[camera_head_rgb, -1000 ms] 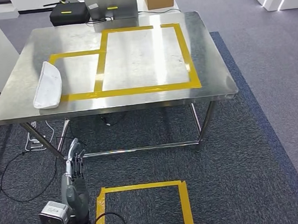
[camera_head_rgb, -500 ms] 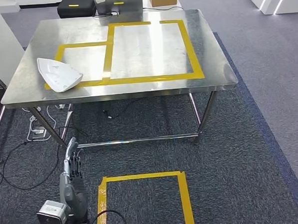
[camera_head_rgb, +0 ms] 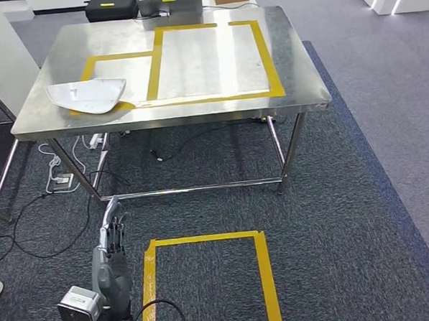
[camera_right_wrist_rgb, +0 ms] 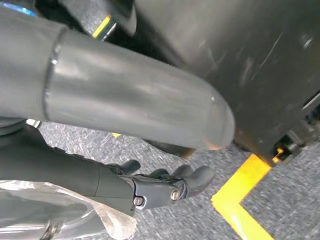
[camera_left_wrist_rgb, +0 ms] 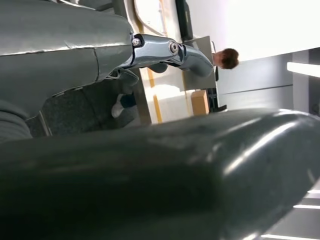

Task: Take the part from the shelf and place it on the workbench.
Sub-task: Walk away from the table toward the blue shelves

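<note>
We are hanging our left hand [camera_head_rgb: 112, 245], fingers loosely apart, empty; white part [camera_head_rgb: 87, 94] lying on workbench [camera_head_rgb: 300, 84] at eleven o'clock, cables [camera_head_rgb: 50, 190] beneath; right hand [camera_right_wrist_rgb: 158, 187] fingers slightly curled, empty.

Robotics lab: steel workbench [camera_head_rgb: 300, 70], taped floor square [camera_head_rgb: 264, 273] (yellow), grey carpet [camera_head_rgb: 340, 218].

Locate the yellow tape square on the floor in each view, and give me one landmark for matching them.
Head view: the yellow tape square lies low centre on the carpet, in front of the workbench.
Left wrist view: not in it; the yellow strips there lie on the workbench top.
Right wrist view: one corner, beyond the right hand.
Shared landmark: the dark grey carpet.
</note>
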{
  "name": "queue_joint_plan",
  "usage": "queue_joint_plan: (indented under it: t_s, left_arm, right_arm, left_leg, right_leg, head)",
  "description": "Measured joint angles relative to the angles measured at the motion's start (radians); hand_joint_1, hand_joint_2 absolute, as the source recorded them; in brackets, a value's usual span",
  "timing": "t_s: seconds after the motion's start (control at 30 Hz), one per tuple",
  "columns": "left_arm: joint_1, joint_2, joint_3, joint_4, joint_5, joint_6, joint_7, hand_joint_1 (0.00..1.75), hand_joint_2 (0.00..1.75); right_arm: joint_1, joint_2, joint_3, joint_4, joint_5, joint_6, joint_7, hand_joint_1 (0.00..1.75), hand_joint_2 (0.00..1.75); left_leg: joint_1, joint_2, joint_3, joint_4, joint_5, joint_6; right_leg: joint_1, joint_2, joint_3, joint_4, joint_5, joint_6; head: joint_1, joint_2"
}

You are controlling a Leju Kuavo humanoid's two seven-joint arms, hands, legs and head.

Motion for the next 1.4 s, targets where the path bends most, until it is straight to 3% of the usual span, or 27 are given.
queue_joint_plan:
  t_s: [0.07, 0.2, 0.23, 0.27, 0.3, 0.37, 0.4, 0.43, 0.47, 0.53, 0.6, 0.7, 0.73, 0.77, 0.8, 0.87, 0.93, 0.97, 1.03, 1.07, 1.13, 1.17, 1.23, 1.27, 1.3, 1.33, 1.4]
  left_arm:
    - [0.000, 0.000, 0.000, 0.000, 0.000, -0.002, 0.000, 0.00, 0.00]
    - [0.000, 0.000, 0.000, 0.000, 0.000, -0.004, 0.000, 0.00, 0.00]
    - [0.000, 0.000, 0.000, 0.000, 0.000, -0.005, 0.000, 0.00, 0.00]
    - [0.000, 0.001, 0.000, 0.000, 0.000, -0.006, 0.000, 0.00, 0.00]
    - [0.001, 0.001, 0.000, 0.000, 0.000, -0.006, 0.000, 0.00, 0.00]
    - [0.001, 0.001, 0.000, -0.001, -0.005, -0.004, 0.000, 0.00, 0.00]
    - [0.001, 0.001, 0.000, -0.002, -0.008, -0.003, 0.000, 0.00, 0.00]
    - [0.001, 0.001, 0.000, -0.003, -0.010, -0.002, 0.000, 0.00, 0.00]
    - [0.000, 0.001, 0.000, -0.004, -0.011, -0.002, 0.000, 0.00, 0.00]
    - [0.001, 0.000, 0.000, -0.005, -0.011, 0.000, 0.000, 0.00, 0.00]
    - [0.001, 0.000, 0.000, -0.006, -0.012, 0.006, 0.000, 0.00, 0.00]
    - [0.007, 0.000, 0.006, -0.005, -0.008, 0.018, 0.015, 0.00, 0.00]
    - [0.009, -0.001, 0.014, 0.000, 0.000, 0.016, 0.027, 0.00, 0.00]
    - [0.011, -0.001, 0.027, 0.009, 0.014, 0.009, 0.039, 0.00, 0.00]
    - [0.012, -0.003, 0.045, 0.023, 0.030, -0.005, 0.049, 0.00, 0.00]
    - [0.003, -0.010, 0.108, 0.091, 0.068, -0.056, 0.085, 0.00, 0.00]
    - [-0.021, -0.023, 0.225, 0.227, 0.103, -0.123, 0.139, 0.00, 0.00]
    - [-0.035, -0.030, 0.298, 0.310, 0.110, -0.155, 0.144, 0.00, 0.00]
    - [-0.059, -0.042, 0.439, 0.463, 0.099, -0.203, 0.108, 0.00, 0.00]
    - [-0.072, -0.047, 0.497, 0.524, 0.083, -0.215, 0.091, 0.00, 0.00]
    - [-0.095, -0.058, 0.583, 0.619, 0.027, -0.203, 0.103, 0.00, 0.00]
    - [-0.107, -0.062, 0.621, 0.674, -0.011, -0.185, 0.121, 0.00, 0.00]
    - [-0.136, -0.064, 0.699, 0.824, -0.094, -0.137, 0.147, 0.00, 0.00]
    - [-0.149, -0.062, 0.735, 0.908, -0.131, -0.113, 0.154, 0.00, 0.00]
    - [-0.161, -0.058, 0.766, 0.992, -0.164, -0.094, 0.163, 0.00, 0.00]
    - [-0.170, -0.053, 0.792, 1.070, -0.190, -0.081, 0.177, 0.00, 0.00]
    - [-0.182, -0.045, 0.828, 1.207, -0.224, -0.079, 0.227, 0.00, 0.00]
  right_arm:
    - [-0.001, -0.001, 0.000, 0.000, 0.000, 0.000, 0.000, 0.00, 0.00]
    - [-0.001, -0.001, 0.000, 0.000, 0.000, 0.001, -0.001, 0.00, 0.00]
    - [-0.001, -0.001, 0.000, 0.000, 0.000, 0.001, -0.001, 0.00, 0.00]
    - [0.000, -0.002, -0.001, 0.000, -0.003, 0.001, -0.002, 0.00, 0.00]
    - [0.002, -0.002, -0.003, 0.000, -0.007, 0.000, -0.002, 0.00, 0.00]
    - [0.004, -0.002, -0.008, 0.000, -0.014, -0.001, -0.004, 0.00, 0.00]
    - [0.003, -0.002, -0.010, 0.000, -0.015, -0.001, -0.004, 0.00, 0.00]
    - [0.003, -0.002, -0.011, 0.000, -0.015, -0.001, -0.005, 0.00, 0.00]
    - [0.002, -0.002, -0.013, 0.000, -0.015, -0.001, -0.005, 0.00, 0.00]
    - [0.001, -0.002, -0.017, 0.000, -0.016, -0.001, -0.005, 0.00, 0.00]
    - [0.002, -0.003, -0.022, 0.000, -0.015, -0.002, -0.007, 0.00, 0.00]
    - [0.002, -0.003, -0.025, 0.000, -0.009, -0.001, -0.008, 0.00, 0.00]
    - [0.002, -0.003, -0.025, 0.000, -0.007, 0.000, -0.008, 0.00, 0.00]
    - [0.002, -0.004, -0.025, 0.000, -0.004, 0.000, -0.008, 0.00, 0.00]
    - [0.003, -0.005, -0.025, 0.000, -0.003, 0.000, -0.008, 0.00, 0.00]
    - [0.005, -0.006, -0.027, 0.000, 0.000, 0.000, -0.010, 0.00, 0.00]
    - [0.003, -0.007, -0.031, -0.001, 0.001, 0.000, -0.014, 0.00, 0.00]
    - [0.002, -0.006, -0.035, -0.001, 0.001, 0.000, -0.016, 0.00, 0.00]
    - [0.006, -0.006, -0.042, -0.001, 0.003, 0.000, -0.018, 0.00, 0.00]
    - [0.009, -0.006, -0.046, -0.001, 0.004, -0.001, -0.017, 0.00, 0.00]
    - [0.011, -0.006, -0.051, -0.001, 0.005, -0.001, -0.015, 0.00, 0.00]
    - [0.010, -0.006, -0.053, -0.001, 0.006, 0.000, -0.013, 0.00, 0.00]
    - [0.007, -0.004, -0.060, -0.001, 0.006, 0.000, -0.008, 0.00, 0.00]
    - [0.007, -0.004, -0.065, -0.001, 0.005, 0.000, -0.007, 0.00, 0.00]
    - [0.008, -0.004, -0.071, -0.001, 0.003, 0.000, -0.006, 0.00, 0.00]
    - [0.009, -0.004, -0.076, -0.001, 0.001, 0.000, -0.005, 0.00, 0.00]
    - [0.008, -0.003, -0.086, -0.001, -0.003, 0.001, -0.001, 0.00, 0.00]
  left_leg:
    - [0.002, -0.002, -0.007, 0.018, -0.036, -0.005]
    - [0.004, -0.002, -0.009, 0.032, -0.055, -0.007]
    - [0.005, -0.002, -0.011, 0.047, -0.072, -0.008]
    - [0.008, -0.003, -0.017, 0.111, -0.104, -0.013]
    - [0.011, -0.003, 0.001, 0.144, -0.111, -0.016]
    - [0.015, -0.009, 0.086, 0.123, -0.104, -0.015]
    - [0.015, -0.014, 0.144, 0.041, -0.085, -0.008]
    - [0.014, -0.018, 0.175, -0.012, -0.090, -0.003]
    - [0.012, -0.020, 0.188, -0.041, -0.099, 0.002]
    - [0.011, -0.012, 0.185, -0.056, -0.097, 0.012]
    - [0.016, 0.002, 0.178, -0.063, -0.087, 0.025]
    - [0.016, 0.026, 0.160, -0.063, -0.075, 0.036]
    - [0.015, 0.035, 0.154, -0.062, -0.073, 0.036]
    - [0.015, 0.044, 0.149, -0.060, -0.071, 0.036]
    - [0.015, 0.054, 0.147, -0.058, -0.070, 0.035]
    - [0.014, 0.072, 0.145, -0.053, -0.070, 0.031]
    - [0.008, 0.089, 0.144, -0.045, -0.071, 0.021]
    - [0.004, 0.100, 0.143, -0.043, -0.071, 0.015]
    - [0.003, 0.121, 0.142, -0.039, -0.072, 0.007]
    - [0.005, 0.112, 0.139, -0.031, -0.080, 0.002]
    - [0.011, 0.059, 0.111, 0.037, -0.128, -0.010]
    - [0.015, 0.028, 0.083, 0.102, -0.164, -0.014]
    - [0.017, 0.003, 0.023, 0.234, -0.215, -0.017]
    - [0.017, 0.001, 0.010, 0.261, -0.215, -0.016]
    - [0.017, -0.002, 0.015, 0.247, -0.194, -0.013]
    - [0.017, -0.009, 0.036, 0.198, -0.159, -0.009]
    - [0.019, -0.054, 0.091, 0.060, -0.089, 0.004]
  right_leg:
    - [-0.001, -0.001, -0.009, 0.000, 0.008, -0.006]
    - [-0.001, -0.002, -0.012, 0.000, 0.011, -0.007]
    - [-0.001, -0.002, -0.015, 0.000, 0.014, -0.008]
    - [0.000, -0.003, -0.028, 0.001, 0.023, -0.008]
    - [0.000, -0.003, -0.047, 0.005, 0.037, -0.007]
    - [0.002, -0.002, -0.084, 0.015, 0.065, 0.000]
    - [0.003, 0.001, -0.095, 0.020, 0.074, 0.005]
    - [0.003, 0.003, -0.101, 0.022, 0.080, 0.009]
    - [0.003, 0.005, -0.107, 0.023, 0.086, 0.015]
    - [0.003, 0.010, -0.118, 0.024, 0.096, 0.027]
    - [0.003, 0.012, -0.144, 0.062, 0.068, 0.037]
    - [0.001, 0.011, -0.231, 0.256, -0.035, 0.047]
    - [0.001, 0.011, -0.250, 0.309, -0.054, 0.049]
    - [0.001, 0.009, -0.251, 0.326, -0.054, 0.051]
    - [0.000, 0.004, -0.227, 0.298, -0.035, 0.051]
    - [0.000, -0.030, -0.138, 0.154, 0.021, 0.051]
    - [0.002, -0.059, -0.076, 0.043, 0.048, 0.040]
    - [0.005, -0.059, -0.070, 0.026, 0.047, 0.033]
    - [0.004, -0.032, -0.077, 0.028, 0.054, 0.018]
    - [0.002, -0.022, -0.080, 0.028, 0.057, 0.012]
    - [-0.002, -0.005, -0.084, 0.027, 0.063, 0.002]
    - [-0.002, 0.005, -0.088, 0.027, 0.065, -0.002]
    - [-0.001, 0.031, -0.094, 0.028, 0.069, -0.008]
    - [0.000, 0.047, -0.095, 0.029, 0.070, -0.009]
    - [0.001, 0.062, -0.096, 0.030, 0.071, -0.009]
    - [0.002, 0.077, -0.095, 0.031, 0.072, -0.008]
    - [0.003, 0.104, -0.097, 0.034, 0.072, -0.005]
  head:
    - [-0.002, 0.000]
    - [-0.004, 0.000]
    - [-0.006, 0.000]
    - [-0.007, 0.000]
    - [-0.008, 0.000]
    - [-0.008, 0.000]
    - [-0.007, 0.000]
    - [-0.007, 0.000]
    - [-0.007, 0.000]
    - [-0.007, 0.000]
    - [-0.004, 0.000]
    - [-0.001, 0.000]
    - [-0.001, 0.000]
    - [-0.001, 0.000]
    - [-0.001, 0.000]
    - [-0.001, 0.000]
    - [0.002, 0.000]
    - [0.004, 0.000]
    - [0.004, 0.000]
    - [0.003, 0.000]
    - [-0.002, 0.000]
    - [-0.004, 0.000]
    - [-0.005, 0.000]
    - [-0.005, 0.000]
    - [-0.005, 0.000]
    - [-0.005, 0.000]
    - [-0.005, 0.000]
